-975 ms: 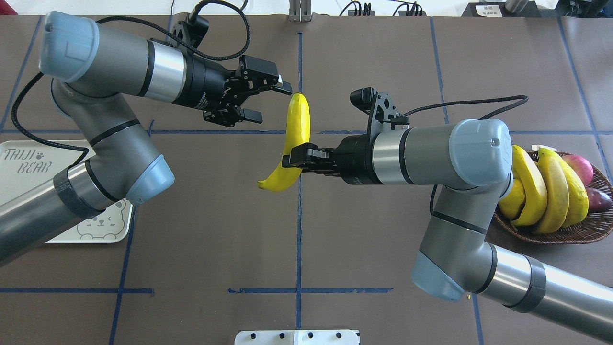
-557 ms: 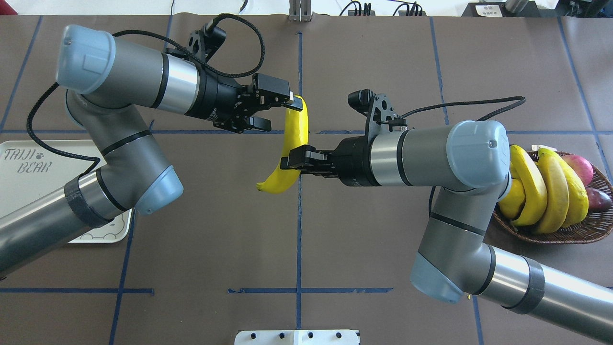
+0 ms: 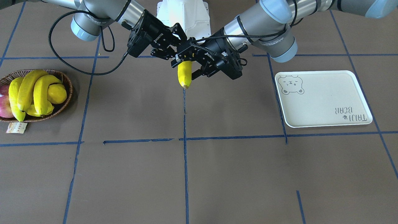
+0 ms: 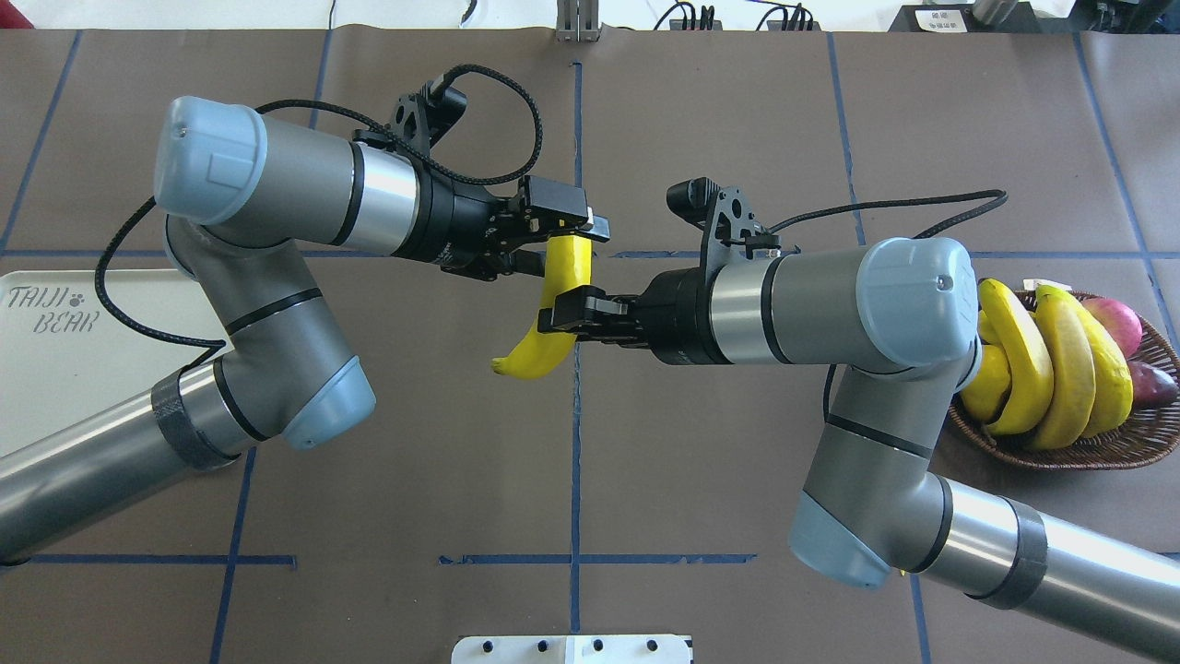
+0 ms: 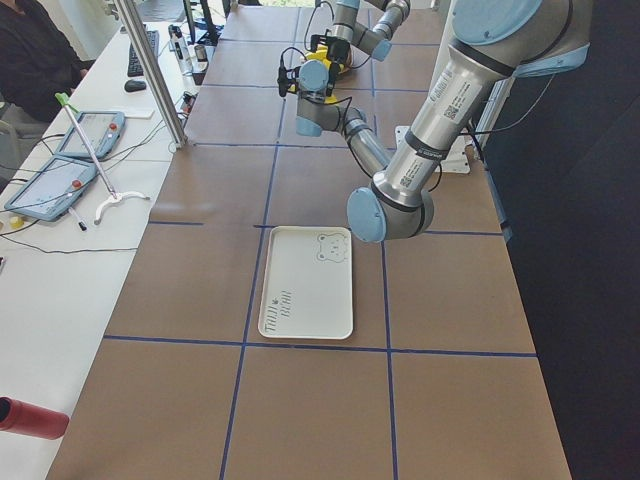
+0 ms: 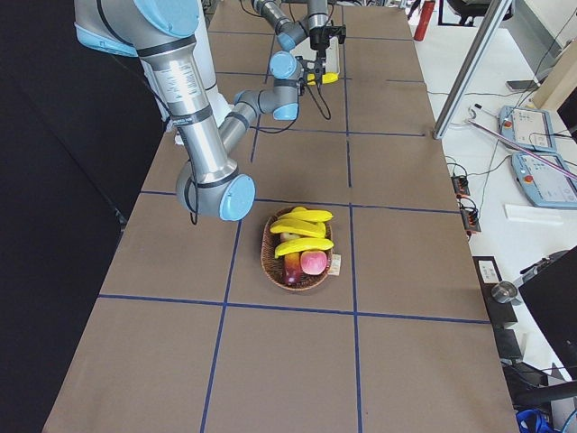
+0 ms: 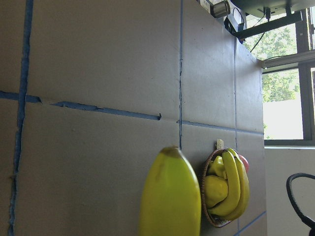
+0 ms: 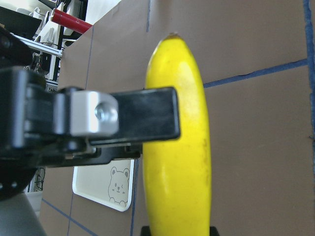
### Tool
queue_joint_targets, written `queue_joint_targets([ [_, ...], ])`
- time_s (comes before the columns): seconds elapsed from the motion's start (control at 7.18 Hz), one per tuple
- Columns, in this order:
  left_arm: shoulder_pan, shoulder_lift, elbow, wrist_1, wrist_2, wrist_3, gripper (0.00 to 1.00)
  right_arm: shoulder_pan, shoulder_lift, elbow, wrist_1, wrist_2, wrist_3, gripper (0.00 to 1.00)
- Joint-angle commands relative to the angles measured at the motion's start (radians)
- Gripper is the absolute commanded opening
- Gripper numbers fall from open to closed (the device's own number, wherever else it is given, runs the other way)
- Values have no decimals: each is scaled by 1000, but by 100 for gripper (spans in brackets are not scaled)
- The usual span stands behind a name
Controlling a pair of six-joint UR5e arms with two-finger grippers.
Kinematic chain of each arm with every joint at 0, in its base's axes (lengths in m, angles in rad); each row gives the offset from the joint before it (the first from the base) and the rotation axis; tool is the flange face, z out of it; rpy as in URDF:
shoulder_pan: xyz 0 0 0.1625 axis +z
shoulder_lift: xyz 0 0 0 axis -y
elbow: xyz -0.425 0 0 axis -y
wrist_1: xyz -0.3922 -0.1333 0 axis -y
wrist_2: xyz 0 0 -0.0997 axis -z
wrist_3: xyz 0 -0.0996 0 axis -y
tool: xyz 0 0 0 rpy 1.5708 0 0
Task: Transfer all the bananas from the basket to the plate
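Note:
One banana (image 4: 565, 269) hangs in the air over the table's middle, with my right gripper (image 4: 553, 318) shut on its lower half. My left gripper (image 4: 559, 244) is open, its fingers on either side of that banana's upper end; one finger (image 8: 142, 120) crosses in front of the banana (image 8: 179, 147) in the right wrist view. Three more bananas (image 4: 1060, 369) lie in the wicker basket (image 4: 1106, 456) at the far right. The cream plate (image 4: 55, 369) lies at the far left, partly under my left arm, with nothing on it (image 3: 323, 99).
The basket also holds a red apple (image 4: 1115, 323), a dark purple fruit (image 4: 1152, 383) and a round yellow fruit (image 3: 57, 93). A paper tag (image 3: 15, 127) lies beside it. A white mount (image 4: 572, 648) sits at the robot's edge of the table.
My left gripper has moved right and toward me, from beside the banana's far tip to straddling its upper end. The right gripper has stayed almost still with the banana.

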Motion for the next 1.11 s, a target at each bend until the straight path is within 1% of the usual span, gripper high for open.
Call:
queue_joint_targets([
  [0.0,1,1,-3,4,2,0,22,-5,0,1,3,-1,0,2],
  [0.14,1,6,-3,1,2,1,0,-7,0,0,-2,-1,0,3],
  [0.28,2,3,-2,7,2,1,0,-8,1,1,-6,-1,0,19],
  [0.42,1,0,-1,10,4,0,0,-15,1,1,-8,-3,9,99],
  [0.98,-16,7,-1,12,4,4,0,-7,0,26,-5,-3,17,100],
])
